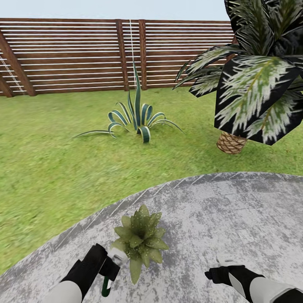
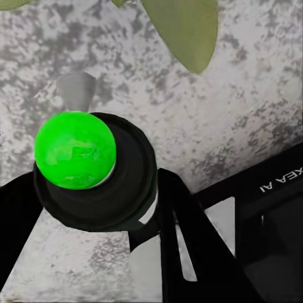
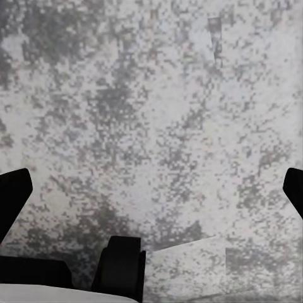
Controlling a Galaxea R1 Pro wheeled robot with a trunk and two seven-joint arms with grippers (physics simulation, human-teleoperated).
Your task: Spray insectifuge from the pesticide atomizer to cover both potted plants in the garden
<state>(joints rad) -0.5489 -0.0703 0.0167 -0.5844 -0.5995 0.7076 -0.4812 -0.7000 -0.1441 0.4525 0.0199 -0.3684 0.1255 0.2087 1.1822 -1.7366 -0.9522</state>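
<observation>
Outdoors, the left gripper [image 1: 110,269] clasped the pesticide atomizer [image 2: 79,158] just left of a potted plant [image 1: 140,240] on grey paving [image 1: 235,219]; the right gripper [image 3: 151,189] hung wide apart.

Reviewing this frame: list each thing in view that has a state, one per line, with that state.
Left gripper: shut on the atomizer, beside the potted plant.
Atomizer: held off the ground, green top up, over the paving.
Potted plant: upright on the grey paving, leaves spread.
Right gripper: open, holding nothing, over the paving.
Agave: rooted in the lawn, untouched.
Palm: upright at the lawn's edge.
</observation>
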